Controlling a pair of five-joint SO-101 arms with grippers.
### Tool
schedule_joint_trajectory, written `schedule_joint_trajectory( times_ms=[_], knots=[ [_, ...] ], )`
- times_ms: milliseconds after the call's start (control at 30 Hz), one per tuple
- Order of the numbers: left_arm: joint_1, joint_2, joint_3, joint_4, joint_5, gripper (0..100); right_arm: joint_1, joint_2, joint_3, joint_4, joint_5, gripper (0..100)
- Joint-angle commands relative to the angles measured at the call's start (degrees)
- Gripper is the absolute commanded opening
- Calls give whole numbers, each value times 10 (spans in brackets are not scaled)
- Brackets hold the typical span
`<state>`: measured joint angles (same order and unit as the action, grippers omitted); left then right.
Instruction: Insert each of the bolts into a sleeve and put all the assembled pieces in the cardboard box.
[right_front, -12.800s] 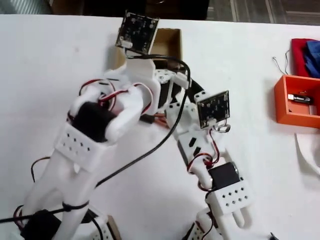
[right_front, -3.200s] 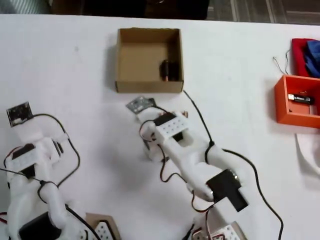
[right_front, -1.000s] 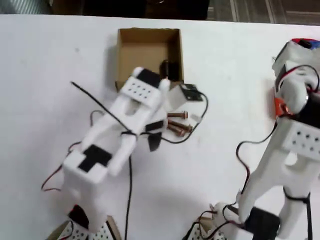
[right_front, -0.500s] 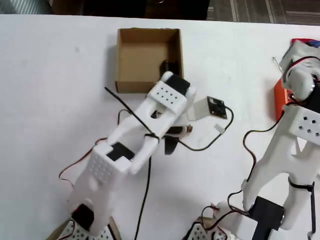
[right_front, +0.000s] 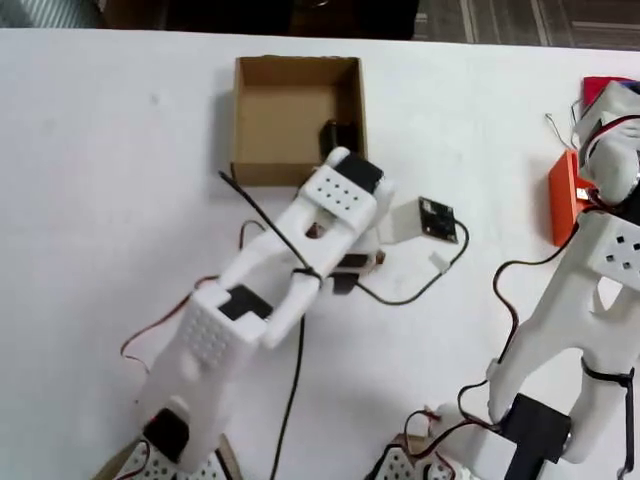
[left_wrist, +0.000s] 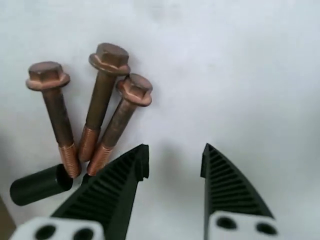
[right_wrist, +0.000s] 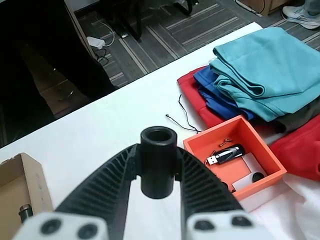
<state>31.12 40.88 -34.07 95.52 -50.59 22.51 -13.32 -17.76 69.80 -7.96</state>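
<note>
Three copper bolts (left_wrist: 102, 112) lie side by side on the white table, with a loose black sleeve (left_wrist: 37, 184) at their threaded ends. My left gripper (left_wrist: 172, 160) hangs open just above the table beside the bolts, with nothing between its fingers. In the high view the left arm (right_front: 270, 280) covers most of the bolts (right_front: 376, 258). My right gripper (right_wrist: 157, 150) is shut on an upright black sleeve (right_wrist: 158, 167), held high over the table's right side. The cardboard box (right_front: 290, 172) holds one dark assembled piece (right_front: 335, 138).
An orange tray (right_wrist: 235, 150) with small items stands at the right, next to folded red and teal cloth (right_wrist: 260, 70). The right arm (right_front: 590, 290) stands tall along the right edge. Bare white table lies to the left of the box.
The left arm has shifted slightly right over the bolts, still hiding most of them in the high view. The right arm has shifted slightly toward the right edge.
</note>
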Motion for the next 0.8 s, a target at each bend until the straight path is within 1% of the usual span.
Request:
schedule_joint_trajectory(
  times_ms=[0,100,267,533,633,767],
  knots=[
    [18,1,-24,-27,-2,193,7,-1,-30,-15,-7,23],
    [26,13,-24,-53,-2,187,7,-1,-30,-15,-7,23],
    [34,43,-24,-65,-2,187,7,-1,-30,-15,-7,23],
    [21,56,-24,-128,-2,187,7,-1,-30,-15,-7,23],
    [17,55,-31,-114,-2,187,7,-1,-30,-15,-7,23],
    [16,55,-60,-61,-6,187,7,0,-30,-15,-7,23]
  ],
)
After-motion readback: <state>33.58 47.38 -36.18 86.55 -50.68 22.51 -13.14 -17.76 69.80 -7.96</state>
